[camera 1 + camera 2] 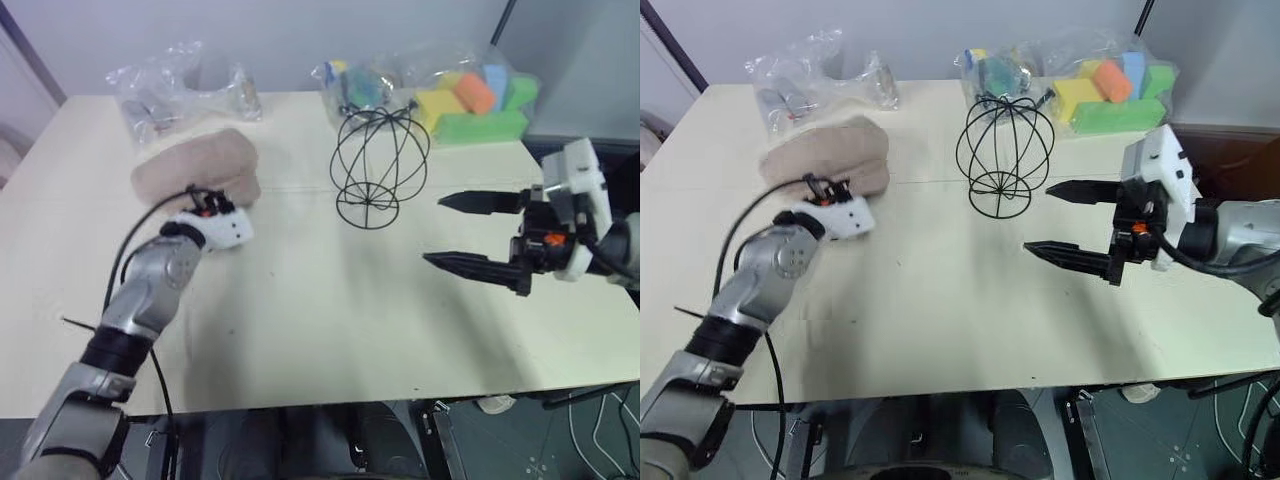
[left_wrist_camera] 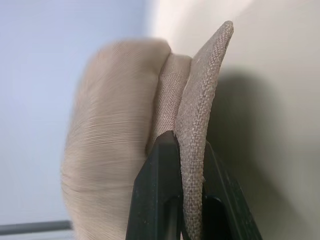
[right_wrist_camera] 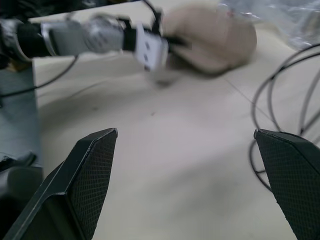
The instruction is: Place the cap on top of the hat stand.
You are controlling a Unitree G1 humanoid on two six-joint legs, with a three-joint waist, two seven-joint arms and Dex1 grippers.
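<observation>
While pinched, cap (image 1: 196,165) brim apparently off table (image 1: 320,320).

We reach our left arm forward over the table, and our left gripper (image 2: 187,165) is closed, with its two black fingers (image 2: 155,190) pinched together on a fabric edge. Our right arm comes in from the right side, bent at the wrist. Our right gripper (image 1: 452,232) points toward the left, and its fingers (image 3: 92,165) stand wide apart, holding nothing.

Clear bags (image 1: 185,85) and foam blocks (image 1: 480,105) on table (image 1: 300,330)
</observation>
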